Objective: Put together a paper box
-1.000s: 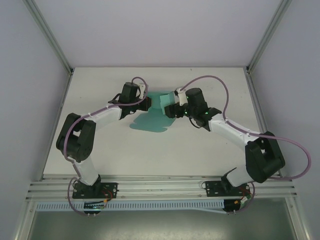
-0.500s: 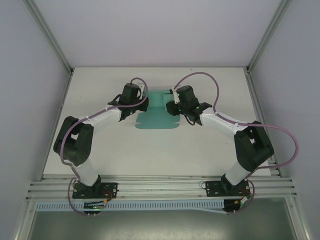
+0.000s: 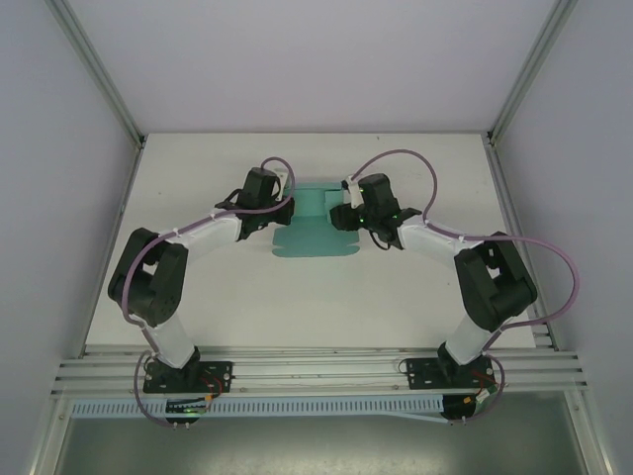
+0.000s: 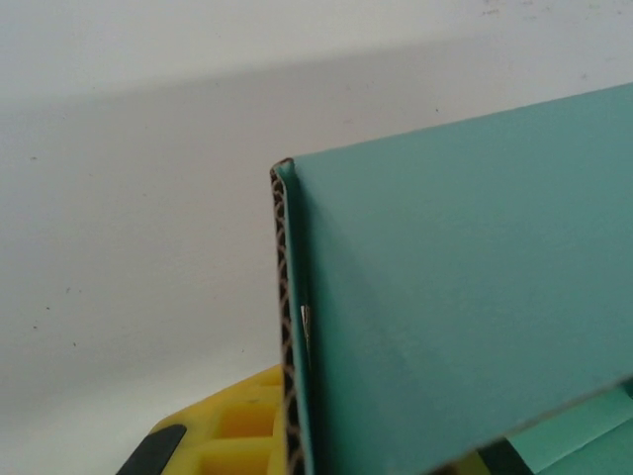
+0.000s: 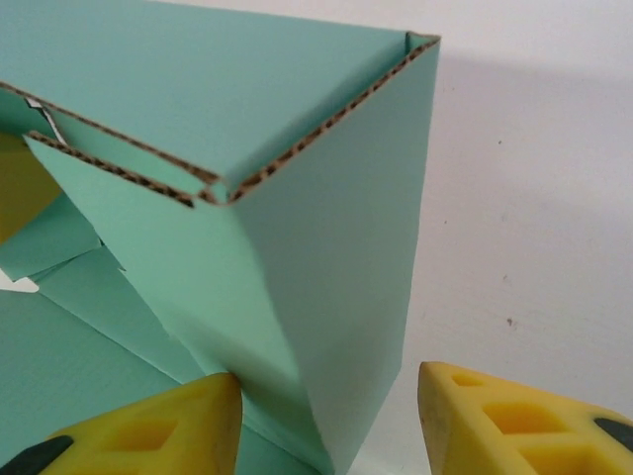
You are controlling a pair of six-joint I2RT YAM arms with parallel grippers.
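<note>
The paper box [image 3: 315,236] is teal-green corrugated card, partly folded, lying mid-table with its far walls raised. My left gripper [image 3: 282,205] is shut on the left raised wall [image 4: 445,297]. One yellow finger [image 4: 223,435] presses against the wall's corrugated edge, and the card hides the other finger. My right gripper [image 3: 341,212] is at the box's right side and stands open. A folded upright corner of the box [image 5: 326,257] sits between its jaws. The left finger [image 5: 168,430] touches the card and the right finger [image 5: 504,421] stands apart from it.
White tabletop [image 3: 396,287] lies all round the box. Grey enclosure walls and metal frame posts [image 3: 119,109] stand at the left and right edges. Purple cables [image 3: 415,158] loop above both wrists.
The right arm has drawn in, its gripper shifting along the box's right wall, its jaws narrowing. The flat base has squared up. The left gripper has barely moved.
</note>
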